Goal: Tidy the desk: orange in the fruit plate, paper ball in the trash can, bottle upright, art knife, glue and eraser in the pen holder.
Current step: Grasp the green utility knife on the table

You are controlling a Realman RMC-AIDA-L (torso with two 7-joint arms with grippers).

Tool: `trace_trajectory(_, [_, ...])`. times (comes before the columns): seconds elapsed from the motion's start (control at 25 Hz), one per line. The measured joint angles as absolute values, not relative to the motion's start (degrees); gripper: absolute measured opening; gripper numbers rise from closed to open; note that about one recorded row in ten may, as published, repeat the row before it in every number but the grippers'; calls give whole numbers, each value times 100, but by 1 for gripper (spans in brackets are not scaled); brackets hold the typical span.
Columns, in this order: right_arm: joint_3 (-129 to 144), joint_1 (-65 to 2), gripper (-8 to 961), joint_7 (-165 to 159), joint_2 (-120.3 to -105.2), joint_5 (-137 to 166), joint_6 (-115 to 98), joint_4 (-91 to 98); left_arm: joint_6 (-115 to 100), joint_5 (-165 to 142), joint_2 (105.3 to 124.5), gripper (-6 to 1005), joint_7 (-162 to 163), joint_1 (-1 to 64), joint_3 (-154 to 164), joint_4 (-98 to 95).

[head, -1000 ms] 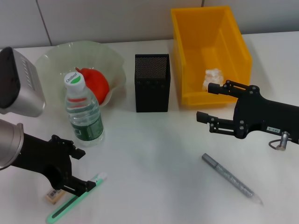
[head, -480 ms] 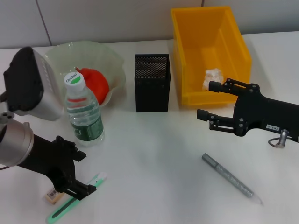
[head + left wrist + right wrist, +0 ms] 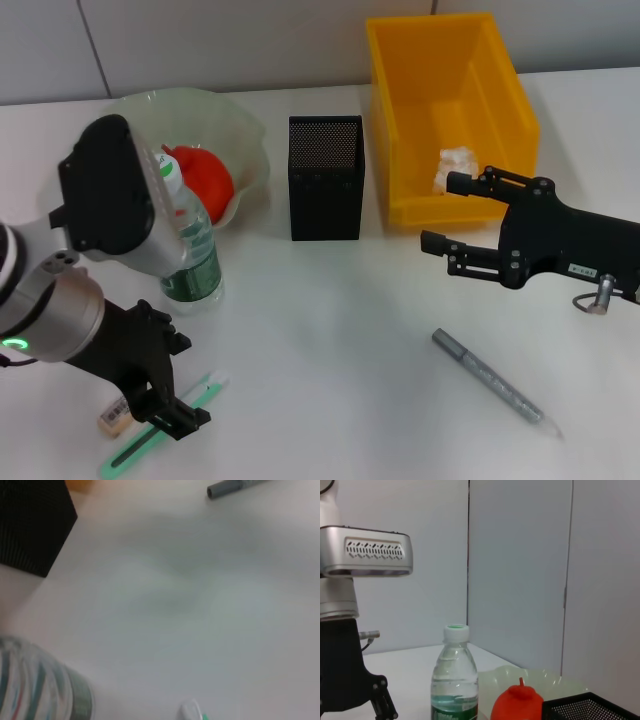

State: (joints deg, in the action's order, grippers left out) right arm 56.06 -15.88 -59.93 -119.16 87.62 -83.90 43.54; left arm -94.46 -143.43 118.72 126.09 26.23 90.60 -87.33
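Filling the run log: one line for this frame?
left gripper: open, over knife | right gripper: open, idle by bin | bottle: upright | pen: on desk

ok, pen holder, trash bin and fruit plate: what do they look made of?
Pen holder: likely black metal mesh, matte; fine perforations show. Trash bin: yellow plastic, smooth, slightly glossy, moulded rim. Fruit plate: translucent pale-green glass or plastic; wavy edge, table visible through it.

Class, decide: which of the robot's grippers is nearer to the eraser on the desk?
Left. The left gripper hovers right beside the eraser at the desk's near-left edge; the right gripper sits far across, by the yellow bin.
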Motion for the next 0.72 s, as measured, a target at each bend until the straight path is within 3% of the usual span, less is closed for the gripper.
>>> trace_trajectory(0.72, [5459, -1599, 766, -5993, -11909, 8762, -8451, 4315, -9544, -14891, 11880, 860, 13293, 2958, 9835, -8943])
